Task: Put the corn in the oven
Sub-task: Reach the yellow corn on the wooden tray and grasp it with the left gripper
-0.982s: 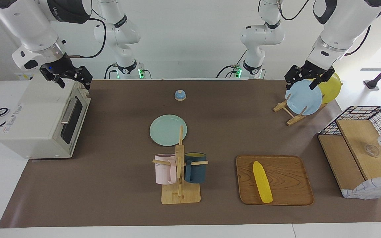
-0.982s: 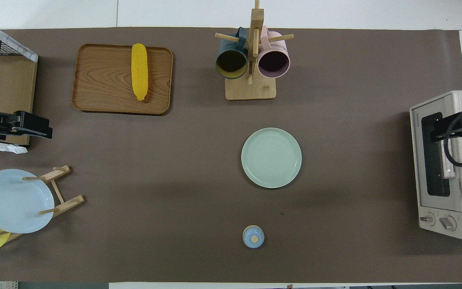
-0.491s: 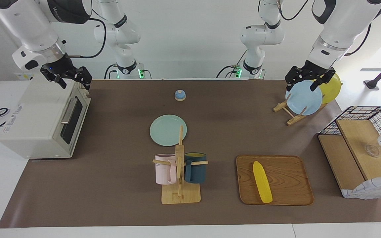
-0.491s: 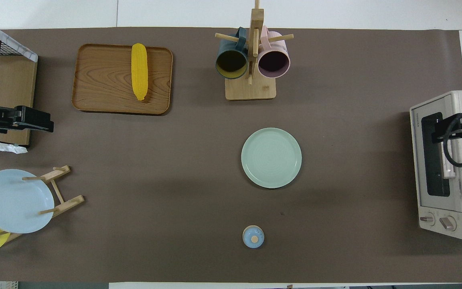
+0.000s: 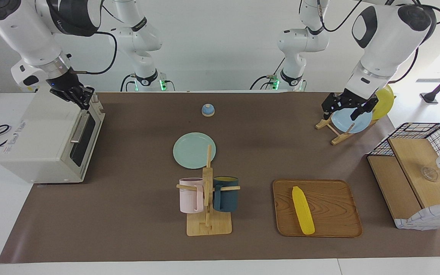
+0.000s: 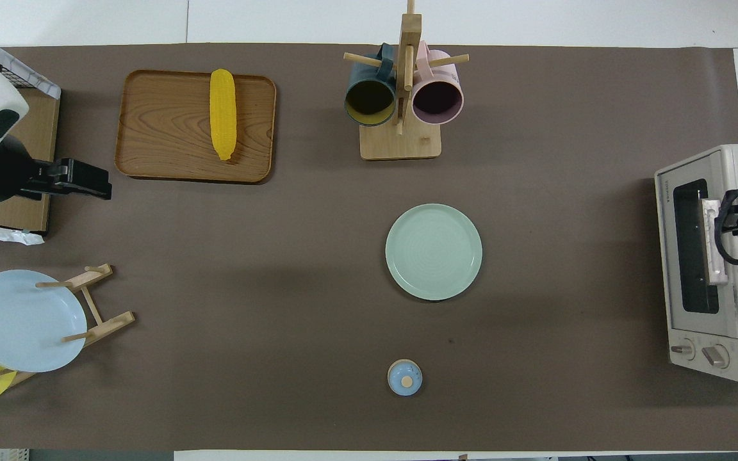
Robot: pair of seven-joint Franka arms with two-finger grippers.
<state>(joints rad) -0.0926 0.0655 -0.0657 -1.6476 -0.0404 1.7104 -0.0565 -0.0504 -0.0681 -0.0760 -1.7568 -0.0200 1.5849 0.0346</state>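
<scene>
The yellow corn [image 5: 303, 210] lies on a wooden tray [image 5: 334, 198] at the left arm's end of the table; it also shows in the overhead view [image 6: 223, 114]. The cream oven [image 5: 40, 133] stands at the right arm's end with its dark glass door shut. My right gripper [image 5: 79, 97] is nearly closed and empty over the oven's top front edge, above the door handle [image 5: 78, 128]. My left gripper [image 5: 343, 110] is open and empty in the air near the plate rack, well apart from the corn.
A mug rack [image 5: 207, 198] with a pink and a dark blue mug stands mid-table beside the tray. A green plate [image 5: 194, 150] and a small blue bell [image 5: 207, 110] lie nearer the robots. A blue plate [image 5: 351, 121] sits in its rack. A wire basket [image 5: 414, 172] stands beside the tray.
My left gripper has come down and moved away from the robots, toward the tray. My right gripper has come down a little and nearly closed over the oven's top edge. The corn has not moved.
</scene>
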